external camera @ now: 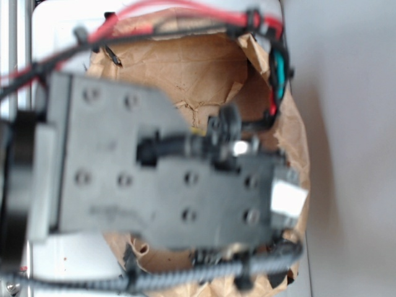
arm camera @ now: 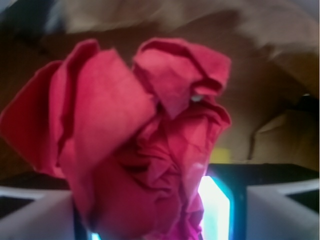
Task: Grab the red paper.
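In the wrist view we see the red paper (arm camera: 145,150) right up against the lens, filling most of the frame. It is a crumpled wad with rose-like folds, taller than it is wide here, so its long axis runs top to bottom of the frame; the folded-over top end points up and the narrower end goes down between the pale fingers (arm camera: 35,215) at the bottom corners. The gripper (arm camera: 155,220) is closed on the wad, one finger at each lower side pressing into it. A bright cyan-white strip (arm camera: 216,210) glows just right of the paper's lower part. Behind the wad we see crumpled brown paper (arm camera: 260,65) as backdrop, blurred, with a small yellow patch (arm camera: 220,154) near the right edge of the wad; we cannot tell what that is.

In the exterior view the grey arm (external camera: 154,179) sits closest to the camera, out of focus, and hides the gripper and the red paper completely. Red wires (external camera: 154,11) loop over its top. Behind the arm lies the brown paper bag (external camera: 185,68), opened up, on a white table (external camera: 352,154).
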Available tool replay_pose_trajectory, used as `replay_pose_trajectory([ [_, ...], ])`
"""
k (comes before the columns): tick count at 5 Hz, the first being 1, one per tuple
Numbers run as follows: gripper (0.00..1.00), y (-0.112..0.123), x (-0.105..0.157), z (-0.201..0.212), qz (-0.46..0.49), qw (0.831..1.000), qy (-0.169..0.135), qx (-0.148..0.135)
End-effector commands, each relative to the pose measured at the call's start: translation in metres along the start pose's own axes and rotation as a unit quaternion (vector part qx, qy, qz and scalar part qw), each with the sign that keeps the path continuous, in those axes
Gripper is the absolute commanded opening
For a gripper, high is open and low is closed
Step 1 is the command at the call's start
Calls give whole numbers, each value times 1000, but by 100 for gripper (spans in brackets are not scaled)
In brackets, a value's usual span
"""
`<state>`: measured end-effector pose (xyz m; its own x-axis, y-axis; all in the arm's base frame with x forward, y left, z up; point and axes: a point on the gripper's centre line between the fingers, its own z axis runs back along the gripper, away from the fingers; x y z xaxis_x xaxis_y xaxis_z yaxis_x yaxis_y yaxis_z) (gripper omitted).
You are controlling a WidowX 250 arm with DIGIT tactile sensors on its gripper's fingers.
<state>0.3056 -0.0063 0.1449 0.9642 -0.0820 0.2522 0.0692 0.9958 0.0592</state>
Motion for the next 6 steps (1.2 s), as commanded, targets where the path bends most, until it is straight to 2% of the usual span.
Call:
replay_pose_trajectory([
  [1,0,43,10,37,39,996,-65,38],
  [4,0,62,-17,41,-55,997,-55,10],
  [5,0,62,-24,45,-90,994,-54,-14],
  [6,0,56,-24,43,-90,994,-59,-17],
])
